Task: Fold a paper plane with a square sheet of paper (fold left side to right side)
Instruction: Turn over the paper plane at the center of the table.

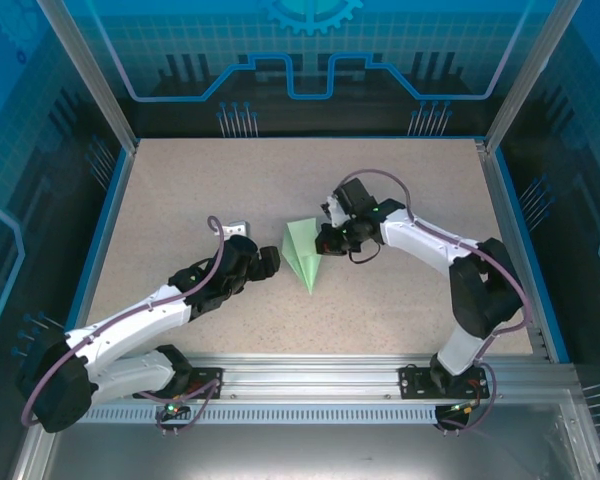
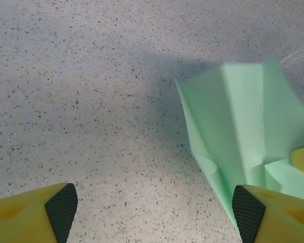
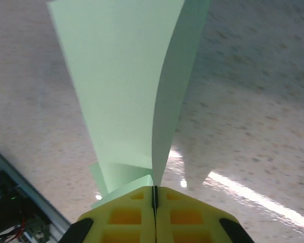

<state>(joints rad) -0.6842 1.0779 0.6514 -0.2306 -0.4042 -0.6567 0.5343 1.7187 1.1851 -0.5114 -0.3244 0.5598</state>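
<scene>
Bright and sharp from above, with even light over the speckled table (image 1: 180, 190) and only faint, soft shadows under the arms (image 1: 130, 330). Darker out at the corners.

From the left gripper (image 2: 154, 210): a wide grey shadow on the table ahead of it, and a bit smeary on the paper plane (image 2: 243, 126) ahead and to the right. Fairly sharp on the yellow fingers (image 2: 25, 212).

From the right gripper (image 3: 154, 195): white glare streaks on the table just to its right, a soft shadow beside the paper, and a blurry table all round.
</scene>
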